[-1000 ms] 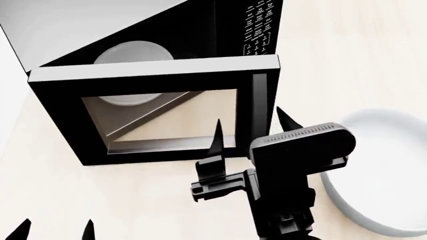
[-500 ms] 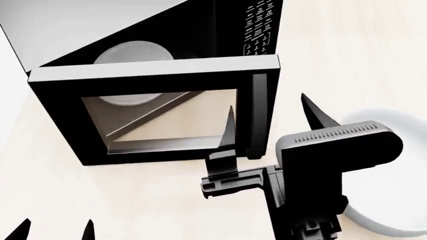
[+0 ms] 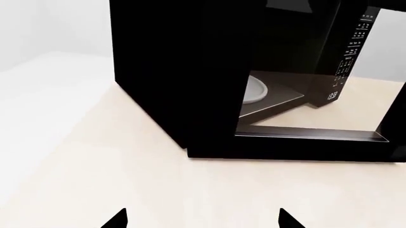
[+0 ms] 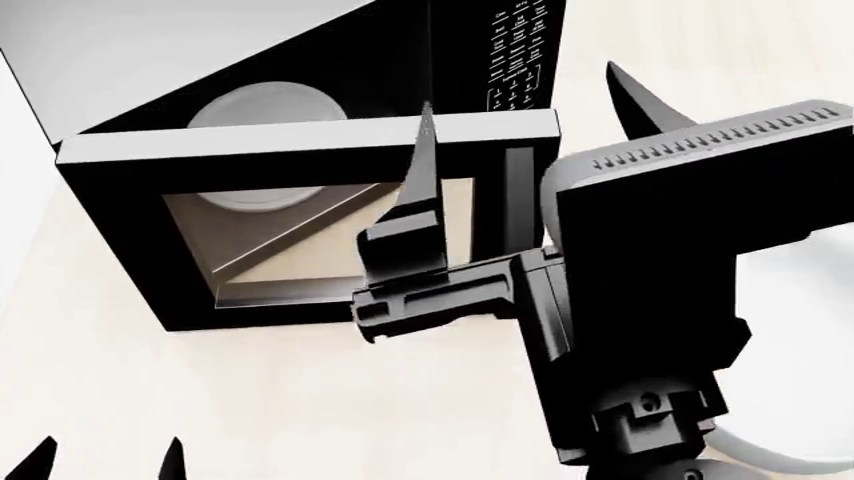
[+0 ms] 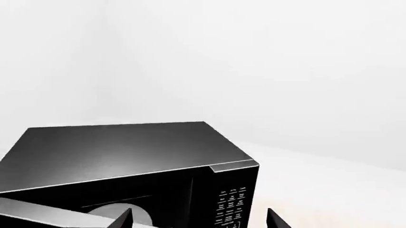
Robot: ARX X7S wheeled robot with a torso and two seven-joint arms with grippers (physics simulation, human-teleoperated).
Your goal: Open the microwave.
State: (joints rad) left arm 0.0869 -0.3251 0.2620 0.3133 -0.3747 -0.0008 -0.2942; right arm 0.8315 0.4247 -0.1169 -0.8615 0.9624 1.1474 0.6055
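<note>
The microwave (image 4: 174, 50) is black with a grey top, and its glass-window door (image 4: 307, 230) stands swung wide open, hinged at the left. The white turntable plate (image 4: 260, 105) and the keypad (image 4: 514, 55) show behind the door. My right gripper (image 4: 534, 125) is open and empty, raised above the door's free edge and touching nothing. My left gripper (image 4: 104, 460) is open and empty, low at the front left. In the left wrist view the open door (image 3: 304, 137) and plate (image 3: 254, 90) lie ahead of the left gripper (image 3: 201, 221). The right wrist view looks over the microwave's top (image 5: 120, 147) past the right gripper (image 5: 199, 221).
A large round white dish (image 4: 807, 300) lies on the pale counter (image 4: 267, 400) at the right, mostly hidden behind my right arm. White walls stand behind the microwave.
My right gripper has risen and drawn back from the door's free edge, now much nearer the head camera. The door, microwave and left gripper have not moved.
</note>
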